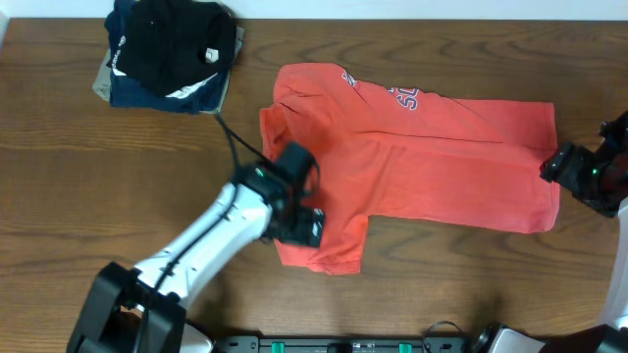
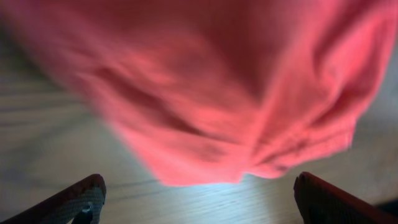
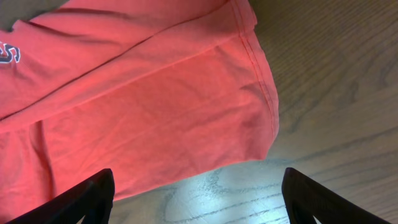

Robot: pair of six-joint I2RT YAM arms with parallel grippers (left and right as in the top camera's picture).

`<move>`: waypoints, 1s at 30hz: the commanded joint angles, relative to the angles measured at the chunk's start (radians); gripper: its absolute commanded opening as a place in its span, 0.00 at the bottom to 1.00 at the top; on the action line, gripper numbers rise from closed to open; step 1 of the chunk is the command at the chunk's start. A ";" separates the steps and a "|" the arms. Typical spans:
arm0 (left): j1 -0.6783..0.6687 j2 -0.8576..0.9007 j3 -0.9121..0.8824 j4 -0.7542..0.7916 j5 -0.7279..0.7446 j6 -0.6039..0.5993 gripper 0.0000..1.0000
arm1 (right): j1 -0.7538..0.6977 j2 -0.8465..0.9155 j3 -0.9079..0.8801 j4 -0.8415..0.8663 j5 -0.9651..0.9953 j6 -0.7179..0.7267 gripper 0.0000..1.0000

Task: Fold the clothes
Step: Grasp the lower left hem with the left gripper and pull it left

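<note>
The red-orange T-shirt lies spread across the middle of the wooden table, white lettering near its far edge. My left gripper is open and empty over the shirt's near-left sleeve; in the left wrist view the blurred sleeve hangs just ahead of the spread fingers. My right gripper is open and empty at the shirt's right hem; in the right wrist view the hem corner lies just ahead of the fingers.
A stack of folded black, navy and tan garments sits at the far left. A black cable loops up from the left arm. Bare wood table surrounds the shirt.
</note>
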 commanded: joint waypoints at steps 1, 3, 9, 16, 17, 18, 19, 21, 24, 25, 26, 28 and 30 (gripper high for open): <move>-0.073 -0.029 -0.089 0.081 0.119 -0.011 0.98 | 0.008 -0.022 0.002 0.000 -0.004 0.013 0.84; -0.114 -0.027 -0.141 0.133 0.126 -0.025 0.98 | 0.008 -0.022 0.002 0.000 -0.008 0.013 0.84; -0.134 -0.027 -0.216 0.178 0.039 -0.043 0.98 | 0.008 -0.022 0.002 0.000 -0.016 0.013 0.83; -0.134 -0.011 -0.223 0.217 -0.012 -0.044 0.80 | 0.008 -0.022 -0.001 0.000 -0.016 0.013 0.83; -0.134 -0.011 -0.223 0.220 -0.027 -0.044 0.78 | 0.008 -0.022 -0.002 0.000 -0.015 0.013 0.82; -0.134 -0.011 -0.223 0.224 -0.031 -0.047 0.74 | 0.008 -0.022 -0.002 0.000 -0.015 0.013 0.82; -0.134 -0.011 -0.223 0.227 -0.030 -0.048 0.64 | 0.008 -0.022 -0.002 -0.001 -0.015 0.013 0.81; -0.134 -0.011 -0.222 0.225 -0.020 -0.055 0.40 | 0.008 -0.022 -0.002 -0.002 -0.015 0.013 0.79; -0.134 -0.013 -0.206 0.201 0.012 -0.059 0.06 | 0.008 -0.022 -0.002 -0.005 -0.014 0.013 0.70; -0.134 -0.017 -0.183 0.168 0.019 -0.062 0.07 | 0.008 -0.022 -0.002 -0.007 -0.008 0.013 0.65; -0.133 -0.020 -0.158 0.139 0.025 -0.062 0.06 | 0.008 -0.021 -0.002 -0.009 0.003 0.014 0.61; -0.128 -0.026 -0.086 0.065 0.024 -0.061 0.06 | 0.013 -0.015 -0.002 -0.019 0.042 0.037 0.55; -0.117 -0.027 0.004 -0.012 0.024 -0.049 0.06 | 0.021 -0.004 -0.002 -0.036 0.080 0.055 0.53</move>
